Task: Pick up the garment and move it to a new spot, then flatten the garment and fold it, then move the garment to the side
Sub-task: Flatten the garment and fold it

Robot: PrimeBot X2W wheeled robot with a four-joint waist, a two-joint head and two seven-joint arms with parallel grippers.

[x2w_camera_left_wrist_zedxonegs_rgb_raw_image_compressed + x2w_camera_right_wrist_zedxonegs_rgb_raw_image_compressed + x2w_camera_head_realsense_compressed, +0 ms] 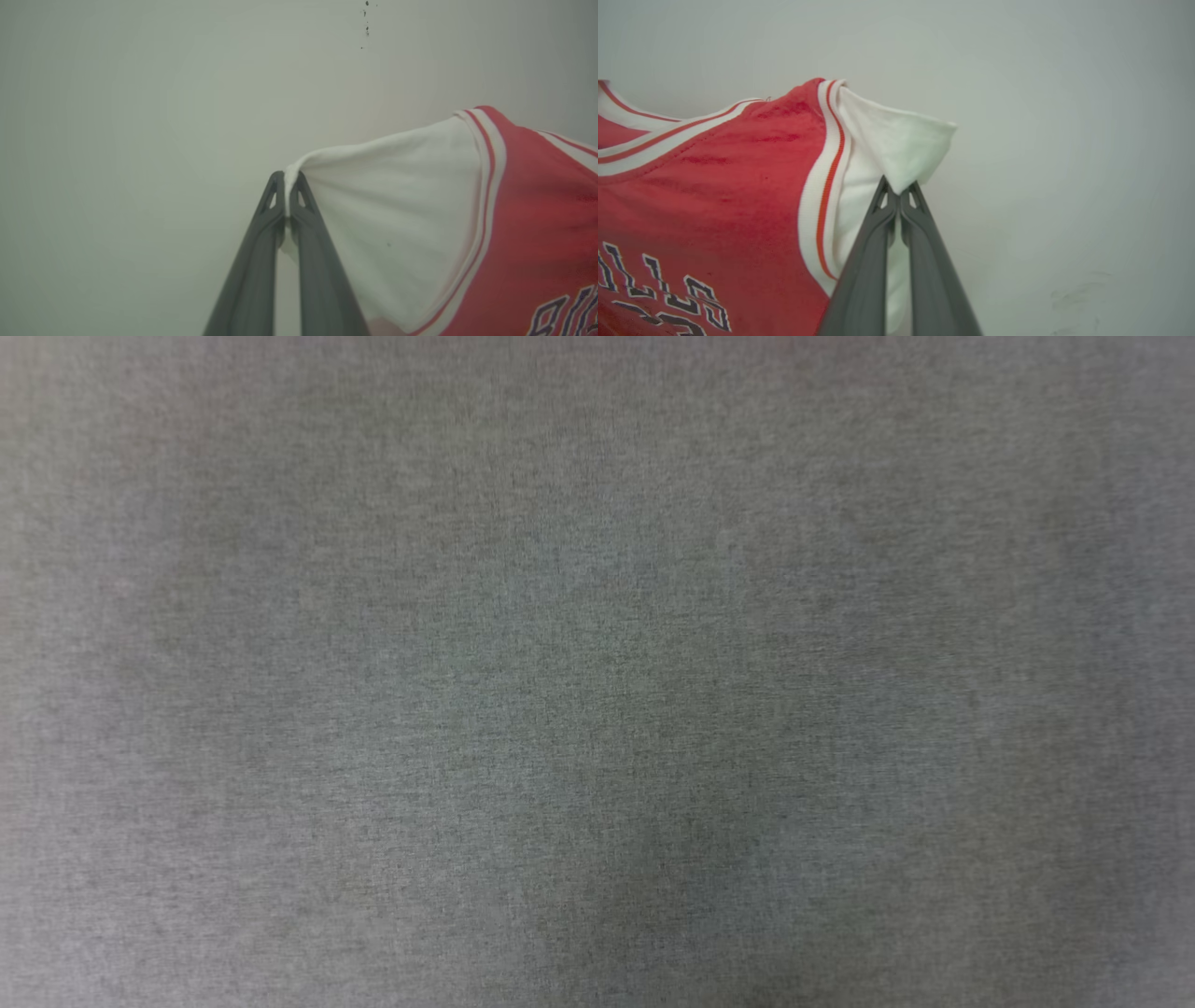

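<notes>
Both pairs of jaws are clamped tight on cloth. The left gripper (pixel 286 179) pinches the tip of one white sleeve (pixel 397 210) at frame centre, and the right gripper (pixel 900 189) pinches the second. One garment (pixel 537 210), red, spreads toward the lower right in the left wrist view and the lower left in the right.

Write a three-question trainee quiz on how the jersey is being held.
1. True or false: the left gripper is shut on a white sleeve of the garment.
2. What does the right gripper pinch? A) the red body B) the other white sleeve C) the neck trim
3. Fill in: the head view shows a blurred, plain ____ surface.

Key: 1 true; 2 B; 3 grey.
</notes>
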